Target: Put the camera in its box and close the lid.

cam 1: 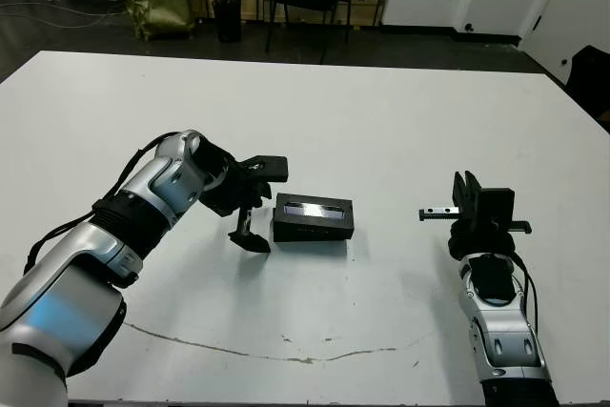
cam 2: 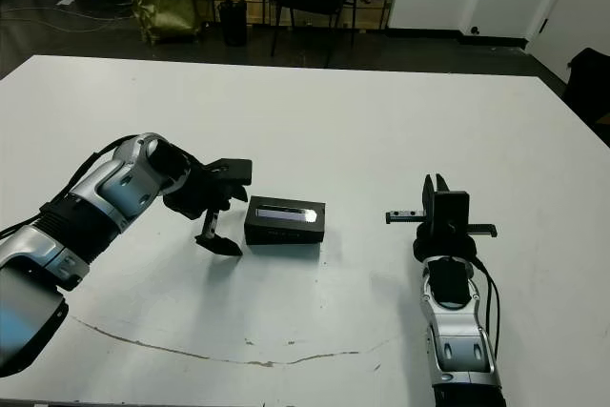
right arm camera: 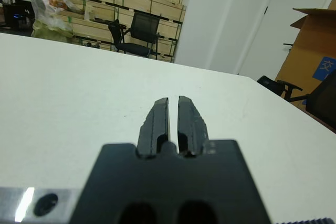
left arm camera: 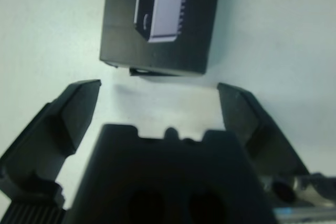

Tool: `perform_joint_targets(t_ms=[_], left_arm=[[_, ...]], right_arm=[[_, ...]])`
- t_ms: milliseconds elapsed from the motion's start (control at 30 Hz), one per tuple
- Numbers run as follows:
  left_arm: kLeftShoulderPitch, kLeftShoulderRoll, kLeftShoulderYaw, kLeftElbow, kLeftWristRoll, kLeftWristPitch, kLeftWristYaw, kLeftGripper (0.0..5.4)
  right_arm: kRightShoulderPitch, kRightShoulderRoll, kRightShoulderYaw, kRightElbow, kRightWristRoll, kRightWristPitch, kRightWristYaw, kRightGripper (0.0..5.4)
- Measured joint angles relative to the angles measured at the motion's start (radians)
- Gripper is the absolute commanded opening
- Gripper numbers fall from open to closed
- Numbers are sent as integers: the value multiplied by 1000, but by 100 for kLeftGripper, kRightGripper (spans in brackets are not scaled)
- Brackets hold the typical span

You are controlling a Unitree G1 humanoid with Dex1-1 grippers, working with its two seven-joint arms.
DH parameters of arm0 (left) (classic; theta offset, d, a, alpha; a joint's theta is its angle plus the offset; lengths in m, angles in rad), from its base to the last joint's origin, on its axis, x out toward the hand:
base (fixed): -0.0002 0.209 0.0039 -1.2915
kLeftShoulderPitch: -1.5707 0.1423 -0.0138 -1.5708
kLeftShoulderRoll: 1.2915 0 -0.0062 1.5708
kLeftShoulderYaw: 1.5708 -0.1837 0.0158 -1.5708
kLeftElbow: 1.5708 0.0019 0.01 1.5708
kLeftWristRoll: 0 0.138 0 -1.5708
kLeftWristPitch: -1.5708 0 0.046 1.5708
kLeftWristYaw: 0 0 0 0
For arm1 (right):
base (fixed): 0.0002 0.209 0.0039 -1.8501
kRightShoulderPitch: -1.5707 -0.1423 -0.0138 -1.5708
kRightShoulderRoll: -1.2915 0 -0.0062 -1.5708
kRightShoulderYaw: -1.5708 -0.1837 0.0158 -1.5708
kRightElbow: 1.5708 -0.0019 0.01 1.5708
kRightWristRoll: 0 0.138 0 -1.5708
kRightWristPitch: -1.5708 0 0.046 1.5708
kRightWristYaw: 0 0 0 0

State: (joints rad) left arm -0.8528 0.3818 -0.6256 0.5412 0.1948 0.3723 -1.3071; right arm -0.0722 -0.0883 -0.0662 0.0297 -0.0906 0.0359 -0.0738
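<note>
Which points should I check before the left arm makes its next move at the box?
1. Lid on the box: ok, it covers the top, striped side up.
2. Lid fully seated: cannot tell; the left wrist view shows a small part sticking out under its near edge.
3. Camera inside: cannot tell, it is not visible anywhere.
4. Left pincer: ok, open and empty, beside the box and not touching it.
5. Right pincer: ok, shut on nothing, far from the box.
6. White table around the box: ok, nothing in the way.
</note>
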Motion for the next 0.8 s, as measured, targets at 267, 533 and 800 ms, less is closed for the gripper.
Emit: perform_joint_targets(t_ms=[267,533,800], left_arm=[[44,18,56,-49,-12,-24,21,538],[127,109,196,-162,-65,-143,86,538],[6,170,207,-191,-53,-265,-7,538]], right_arm=[[-1,0,0,0,2,0,1,0],[-6,-6,-2,7,3,-11,11,0],[-6,-6,-2,12,2,-16,14,0]])
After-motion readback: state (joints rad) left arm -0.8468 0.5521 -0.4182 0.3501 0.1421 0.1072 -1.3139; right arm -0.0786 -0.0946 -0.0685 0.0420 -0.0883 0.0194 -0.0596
